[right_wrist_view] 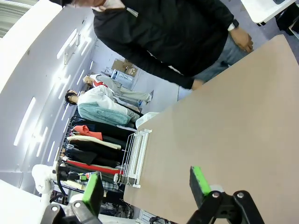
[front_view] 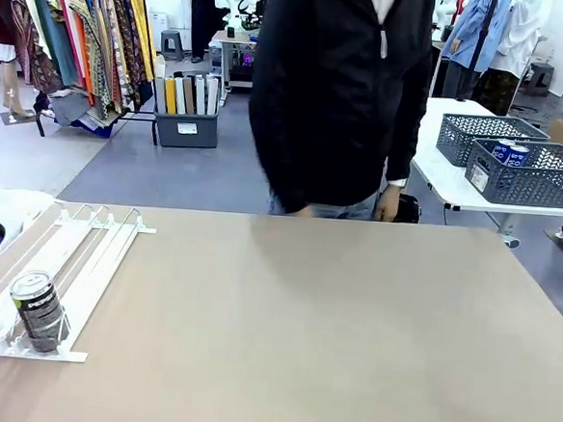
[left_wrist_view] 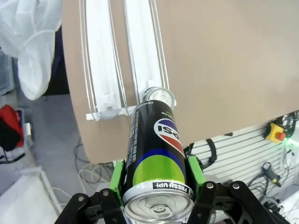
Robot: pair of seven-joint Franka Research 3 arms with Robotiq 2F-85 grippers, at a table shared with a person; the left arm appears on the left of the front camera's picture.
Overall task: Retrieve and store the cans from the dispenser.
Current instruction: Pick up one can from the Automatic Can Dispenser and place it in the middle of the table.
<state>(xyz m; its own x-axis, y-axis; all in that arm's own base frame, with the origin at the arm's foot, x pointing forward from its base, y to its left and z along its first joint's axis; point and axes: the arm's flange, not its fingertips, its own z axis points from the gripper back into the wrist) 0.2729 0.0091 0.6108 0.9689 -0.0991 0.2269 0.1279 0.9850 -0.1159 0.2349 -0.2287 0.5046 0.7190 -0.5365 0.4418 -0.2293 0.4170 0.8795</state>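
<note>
Front view: dispenser (front_view: 87, 253), can (front_view: 39, 310); person (front_view: 338, 89) beyond

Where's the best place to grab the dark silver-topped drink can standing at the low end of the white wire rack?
Probably its upper side wall, coming down from above: the dark can stands upright, and the white wire rack's rails and stopper hem its base.

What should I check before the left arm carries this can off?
1. Grip: left gripper shut on held can: ok.
2. Gap: held can apart from next can: ok.
3. Supply: next can at the low end of the dispenser: ok.
4. Spare arm: right gripper open, empty: ok.
5. Safety: person at far edge of table, not reaching in: ok.
6. Storage spot: cannot tell.
</note>
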